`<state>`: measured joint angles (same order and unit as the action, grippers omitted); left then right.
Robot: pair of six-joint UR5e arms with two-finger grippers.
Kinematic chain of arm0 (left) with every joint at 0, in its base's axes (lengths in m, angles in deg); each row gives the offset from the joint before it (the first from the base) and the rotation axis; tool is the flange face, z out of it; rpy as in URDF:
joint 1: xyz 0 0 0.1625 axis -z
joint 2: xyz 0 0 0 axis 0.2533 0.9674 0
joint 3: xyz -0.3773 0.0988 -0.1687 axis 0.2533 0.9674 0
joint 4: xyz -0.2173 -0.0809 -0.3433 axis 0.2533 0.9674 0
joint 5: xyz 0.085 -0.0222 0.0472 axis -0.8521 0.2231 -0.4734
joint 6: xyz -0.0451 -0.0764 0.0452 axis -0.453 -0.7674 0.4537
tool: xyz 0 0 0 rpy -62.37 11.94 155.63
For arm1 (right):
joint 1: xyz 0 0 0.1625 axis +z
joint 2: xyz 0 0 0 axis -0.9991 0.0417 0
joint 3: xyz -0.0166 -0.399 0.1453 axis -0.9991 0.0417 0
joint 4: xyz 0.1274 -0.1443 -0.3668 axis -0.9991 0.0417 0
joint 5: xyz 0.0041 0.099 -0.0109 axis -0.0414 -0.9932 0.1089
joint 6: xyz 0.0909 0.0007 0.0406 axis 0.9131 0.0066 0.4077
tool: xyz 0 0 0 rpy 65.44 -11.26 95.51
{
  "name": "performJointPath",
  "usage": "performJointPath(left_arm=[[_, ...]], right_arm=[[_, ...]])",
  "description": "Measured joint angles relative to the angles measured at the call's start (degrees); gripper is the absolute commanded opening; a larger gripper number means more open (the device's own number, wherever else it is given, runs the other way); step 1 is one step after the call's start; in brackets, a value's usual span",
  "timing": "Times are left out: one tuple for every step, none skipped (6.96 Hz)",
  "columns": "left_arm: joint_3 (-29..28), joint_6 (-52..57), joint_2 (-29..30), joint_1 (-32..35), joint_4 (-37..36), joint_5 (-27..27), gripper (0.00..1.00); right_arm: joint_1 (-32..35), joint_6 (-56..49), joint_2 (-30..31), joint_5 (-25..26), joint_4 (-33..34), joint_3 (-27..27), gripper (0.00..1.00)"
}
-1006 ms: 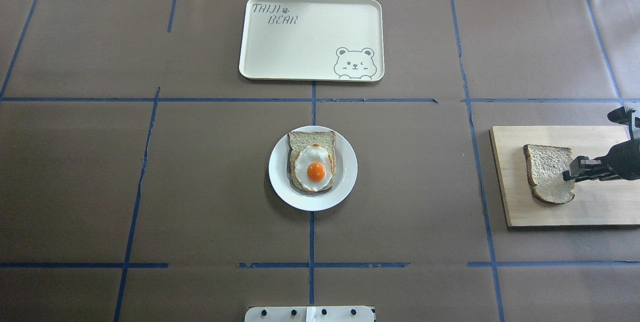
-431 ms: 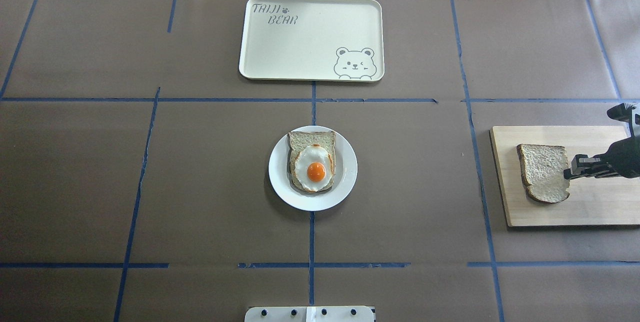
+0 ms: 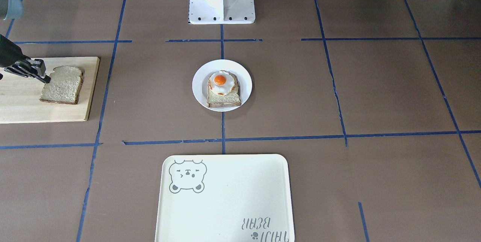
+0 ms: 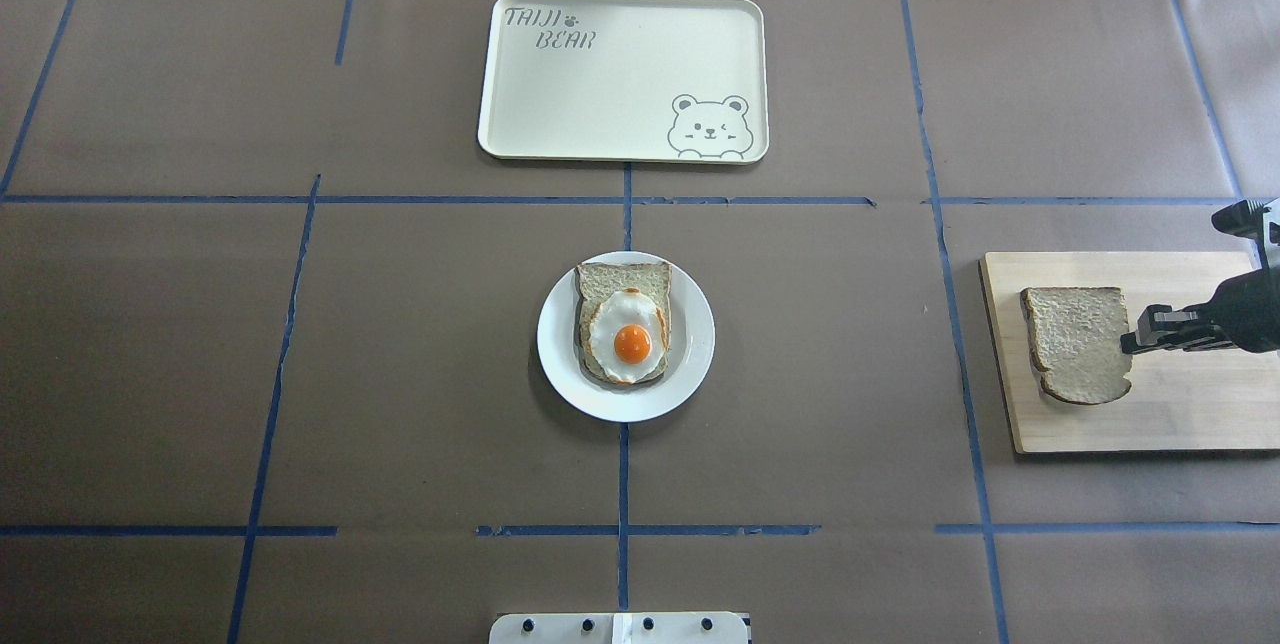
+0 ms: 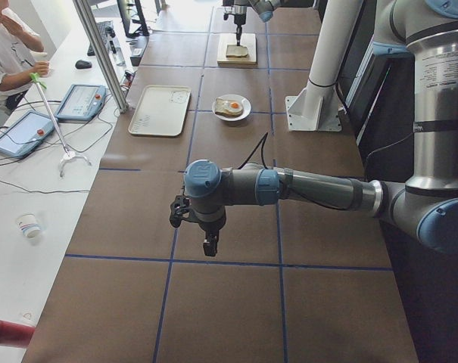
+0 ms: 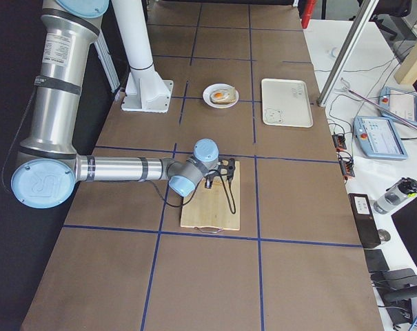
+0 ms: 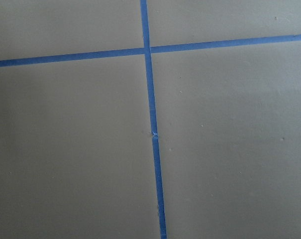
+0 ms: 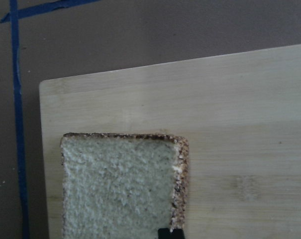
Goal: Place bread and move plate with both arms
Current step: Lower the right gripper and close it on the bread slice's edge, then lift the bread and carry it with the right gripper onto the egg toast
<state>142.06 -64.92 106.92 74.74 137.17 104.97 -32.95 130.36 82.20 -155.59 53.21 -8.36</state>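
The bench [image 4: 400, 324] wears a matt brown paper-like cover lined with blue tape [image 4: 622, 484], and the board [image 4: 1180, 414] at the frame's right is pale bare wood with fine grain. The bread [image 4: 1075, 344] has a rough, porous crumb and grainy dark crust; the centre plate [image 4: 555, 339] looks glossy white, the upper tray [image 4: 620, 74] duller cream plastic.
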Motion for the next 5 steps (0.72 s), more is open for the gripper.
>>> performJointPath(left_arm=[[0.1, 0.0, 0.0, 0.0, 0.0, 0.0, 1.0], [0.3, 0.0, 0.0, 0.0, -0.1, 0.0, 1.0], [0.5, 0.0, 0.0, 0.1, -0.1, 0.0, 1.0], [0.8, 0.0, -0.1, 0.1, -0.1, 0.0, 1.0], [1.0, 0.0, -0.1, 0.1, -0.1, 0.0, 1.0]], right_arm=[[0.0, 0.6, -0.1, -0.6, -0.2, -2.3, 0.0], [-0.1, 2.8, -1.3, -1.1, -0.4, -4.7, 0.0], [-0.2, 7.2, -4.8, -1.8, -0.6, -5.9, 0.0], [-0.8, 13.9, -10.2, -2.5, -0.7, -6.0, 0.0], [-2.8, 20.8, -16.0, -2.7, -0.7, -5.9, 0.0]])
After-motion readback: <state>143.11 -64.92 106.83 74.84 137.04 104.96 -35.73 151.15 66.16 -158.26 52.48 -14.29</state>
